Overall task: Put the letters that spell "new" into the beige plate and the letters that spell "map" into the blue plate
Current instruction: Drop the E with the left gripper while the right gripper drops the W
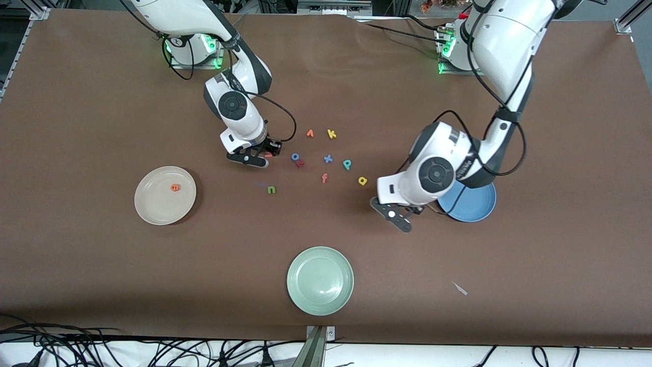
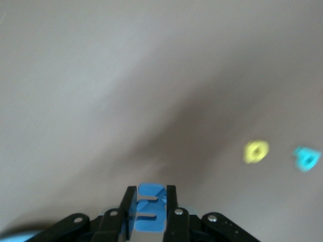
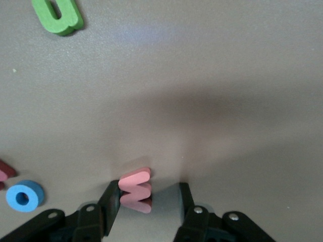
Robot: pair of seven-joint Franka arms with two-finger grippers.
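Beige plate (image 1: 153, 209) toward right arm's end holds orange "e" (image 1: 175, 187); blue plate (image 1: 476, 206) toward left arm's end, partly under left arm; left gripper (image 2: 151, 214) clamped on blue "m" (image 2: 151, 206), up over table beside blue plate; right gripper (image 3: 149, 206) down at table, fingers apart around pink "w" (image 3: 135, 189), one finger touching; green "n" (image 1: 271, 189), yellow "a" (image 1: 362, 180), teal "p" (image 1: 347, 163) loose on table between plates.
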